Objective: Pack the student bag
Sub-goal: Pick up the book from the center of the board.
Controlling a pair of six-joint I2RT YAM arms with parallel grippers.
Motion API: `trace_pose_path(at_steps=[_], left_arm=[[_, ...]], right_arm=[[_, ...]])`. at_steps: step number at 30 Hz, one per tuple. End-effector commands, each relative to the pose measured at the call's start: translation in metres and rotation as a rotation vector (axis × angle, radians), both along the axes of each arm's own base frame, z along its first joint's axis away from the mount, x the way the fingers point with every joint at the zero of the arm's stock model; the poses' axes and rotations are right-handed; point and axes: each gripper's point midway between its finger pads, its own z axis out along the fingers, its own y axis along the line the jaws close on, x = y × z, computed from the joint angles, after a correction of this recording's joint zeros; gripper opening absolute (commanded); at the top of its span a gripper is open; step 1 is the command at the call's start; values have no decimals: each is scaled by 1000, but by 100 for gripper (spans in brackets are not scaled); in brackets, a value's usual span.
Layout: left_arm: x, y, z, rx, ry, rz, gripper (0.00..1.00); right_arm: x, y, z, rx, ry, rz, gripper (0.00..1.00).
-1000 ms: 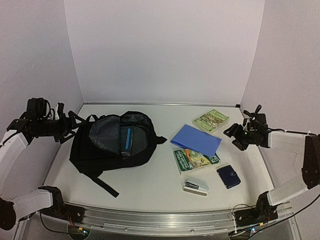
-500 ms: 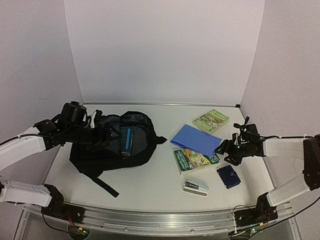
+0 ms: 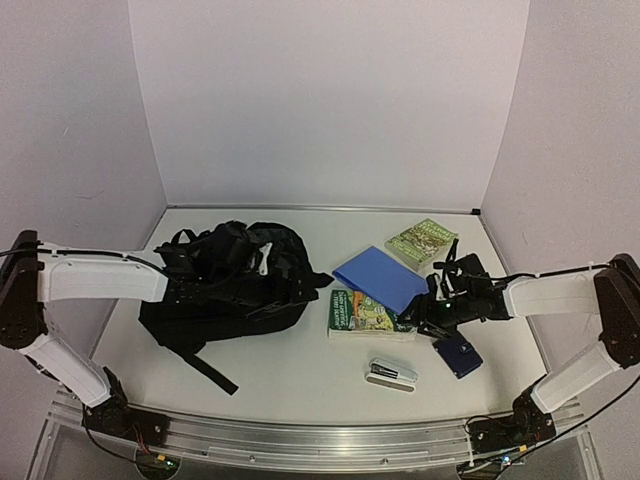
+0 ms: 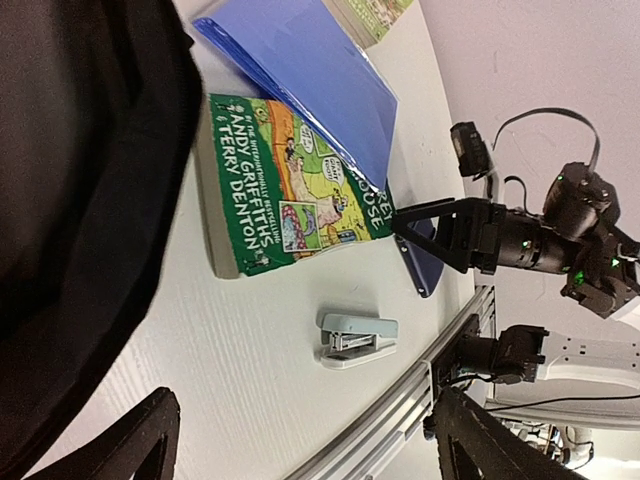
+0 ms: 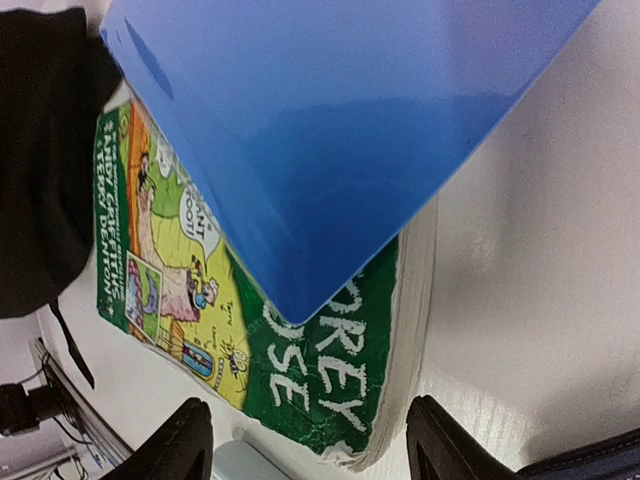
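Two fingers of my right gripper (image 5: 310,408) stand apart astride the right end of the green book (image 3: 365,312), nothing clamped; its long axis points left toward the student bag (image 3: 225,295) on the left half of the desk (image 3: 300,375), under my wide-open, empty left gripper (image 4: 305,432).

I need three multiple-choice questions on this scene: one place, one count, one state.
1. Where does the blue folder lie?
A. partly on the nearer green book
B. inside the student bag
C. under the stapler

2. How many green books are out?
A. one
B. two
C. four

3. The left gripper is:
A. shut tight
B. open, empty
C. gripping the stapler

Key: 1A, its corner covers that book's cover; 2B, the farther green book lies behind the folder; 3B, its fingers stand wide apart, nothing between.
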Motion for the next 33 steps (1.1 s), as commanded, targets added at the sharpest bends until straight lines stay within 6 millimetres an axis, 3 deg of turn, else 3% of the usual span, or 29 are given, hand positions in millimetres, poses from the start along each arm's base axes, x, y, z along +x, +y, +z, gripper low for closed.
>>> trace_pose_path(at_steps=[1, 4, 9, 16, 28, 33], left_arm=[[7, -55, 20, -81, -43, -71, 85], [6, -70, 2, -18, -32, -99, 80], [10, -67, -43, 93, 23, -71, 75], [14, -75, -83, 141, 72, -73, 67], [22, -89, -113, 165, 62, -102, 53], [22, -93, -121, 170, 64, -128, 42]], right_arm=[[11, -13, 3, -12, -31, -129, 69], [11, -13, -1, 8, -29, -157, 70], [10, 1, -5, 91, -13, -132, 70], [6, 11, -13, 159, 21, -114, 66], [-5, 7, -25, 187, 53, -148, 62], [-6, 14, -21, 253, 51, -146, 61]])
